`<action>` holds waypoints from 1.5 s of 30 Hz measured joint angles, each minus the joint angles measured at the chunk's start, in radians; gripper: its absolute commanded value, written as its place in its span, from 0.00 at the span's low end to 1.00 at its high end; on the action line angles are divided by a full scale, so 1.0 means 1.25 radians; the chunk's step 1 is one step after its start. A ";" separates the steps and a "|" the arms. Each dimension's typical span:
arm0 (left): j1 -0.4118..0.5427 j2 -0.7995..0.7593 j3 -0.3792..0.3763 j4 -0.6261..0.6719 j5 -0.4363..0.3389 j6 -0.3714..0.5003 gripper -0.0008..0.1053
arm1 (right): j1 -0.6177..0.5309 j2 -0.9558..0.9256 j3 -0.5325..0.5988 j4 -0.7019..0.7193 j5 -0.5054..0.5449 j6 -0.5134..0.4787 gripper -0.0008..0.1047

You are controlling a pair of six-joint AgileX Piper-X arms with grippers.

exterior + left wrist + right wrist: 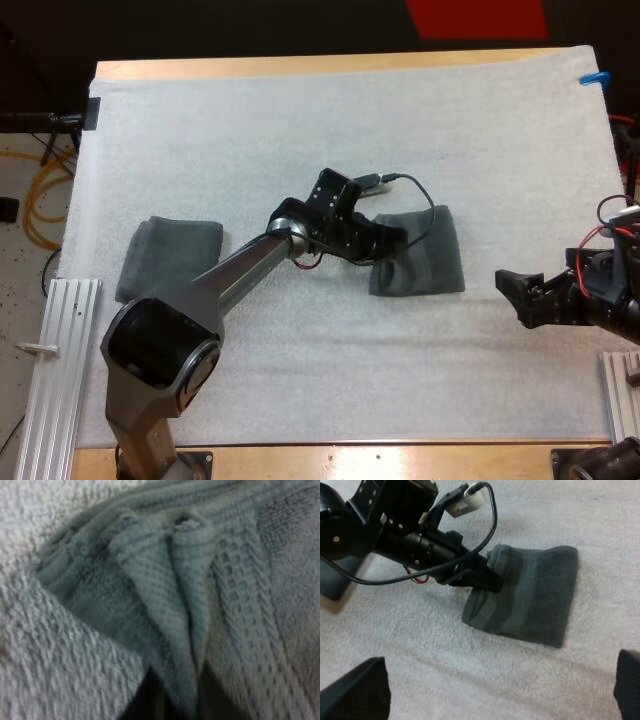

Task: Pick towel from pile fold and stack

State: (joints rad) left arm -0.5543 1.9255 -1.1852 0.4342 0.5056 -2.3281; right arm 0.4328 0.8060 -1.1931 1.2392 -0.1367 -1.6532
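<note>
- A wooden table [300, 66], bare along its far edge.
- A white mat [300, 140] covers nearly all of it.
- Near the left edge, a folded towel [170, 255]; at the middle, a second towel [432, 262].

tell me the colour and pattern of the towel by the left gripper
Dark grey-green towel, waffle-like weave; clearest in the left wrist view.

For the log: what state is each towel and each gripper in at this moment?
middle towel: folded over, lying flat, one edge pinched.
left towel: folded, lying flat, untouched.
left gripper: shut on a fold at the middle towel's edge.
right gripper: open, holding nothing, apart from both towels.
</note>
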 measured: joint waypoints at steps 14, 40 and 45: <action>0.241 -0.248 -0.015 0.427 -0.182 0.482 0.01 | 0.000 0.000 0.000 -0.020 0.000 0.000 0.84; 0.621 -0.324 -0.015 0.528 -0.305 0.678 0.30 | 0.000 0.000 0.000 -0.037 0.000 0.000 0.84; 0.621 -0.324 -0.015 0.524 -0.420 0.678 0.43 | 0.000 0.000 0.000 -0.037 0.000 0.000 0.84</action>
State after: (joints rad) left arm 0.2217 1.5201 -1.2040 1.0892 -0.0193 -1.4808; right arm 0.4328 0.8060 -1.1931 1.1928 -0.1367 -1.6532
